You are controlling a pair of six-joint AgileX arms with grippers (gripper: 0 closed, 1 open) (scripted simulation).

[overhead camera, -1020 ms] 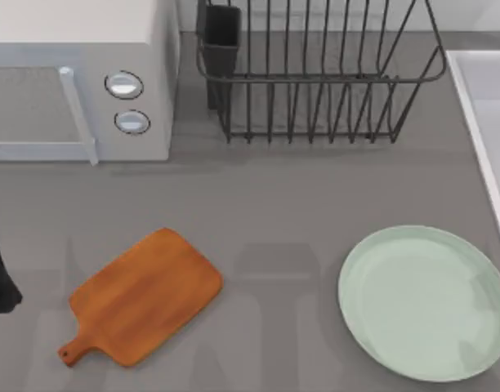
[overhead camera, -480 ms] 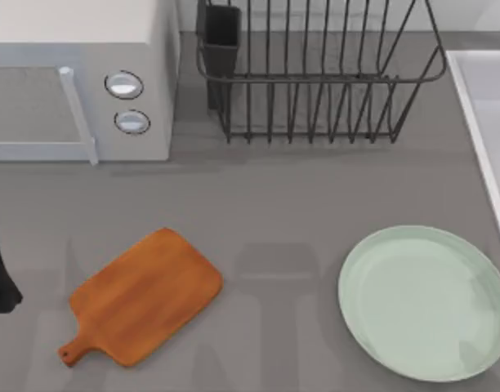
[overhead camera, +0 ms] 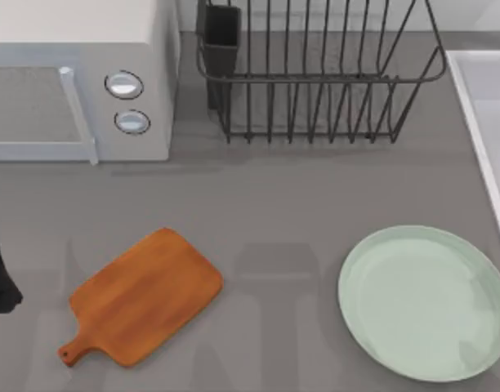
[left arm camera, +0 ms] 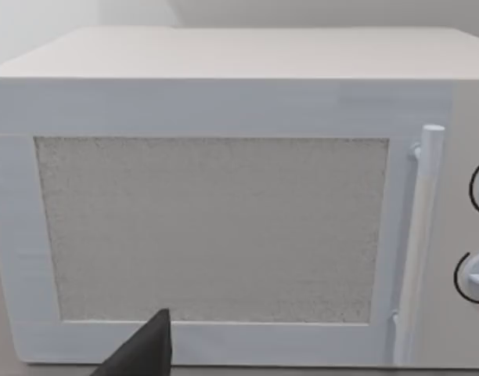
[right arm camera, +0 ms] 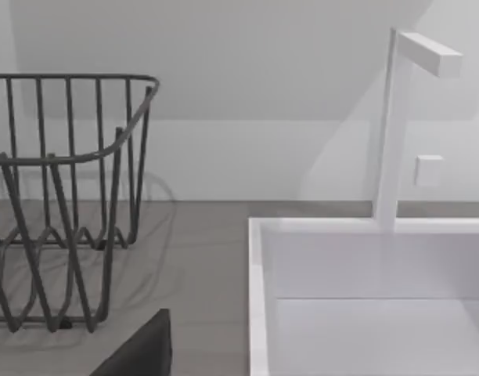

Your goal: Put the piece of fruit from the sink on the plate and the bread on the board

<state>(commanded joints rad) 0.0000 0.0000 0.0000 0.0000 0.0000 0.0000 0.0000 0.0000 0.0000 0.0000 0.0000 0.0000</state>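
Setting: rendered kitchen counter, as my cameras show it; grey worktop (overhead camera: 283, 196); white microwave (overhead camera: 78, 77) with two dials at top-view left; dark wire dish rack (overhead camera: 315, 77) at the back; pale sink (right arm camera: 365, 298) with a square tap (right arm camera: 404, 117) at right; wooden cutting board (overhead camera: 144, 296); mint-green plate (overhead camera: 421, 302).

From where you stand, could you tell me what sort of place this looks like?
Most likely a kitchen counter, in simulation: a microwave stands beside a wire dish rack, a sink with a tap sits at the right, and a cutting board and plate lie in front.
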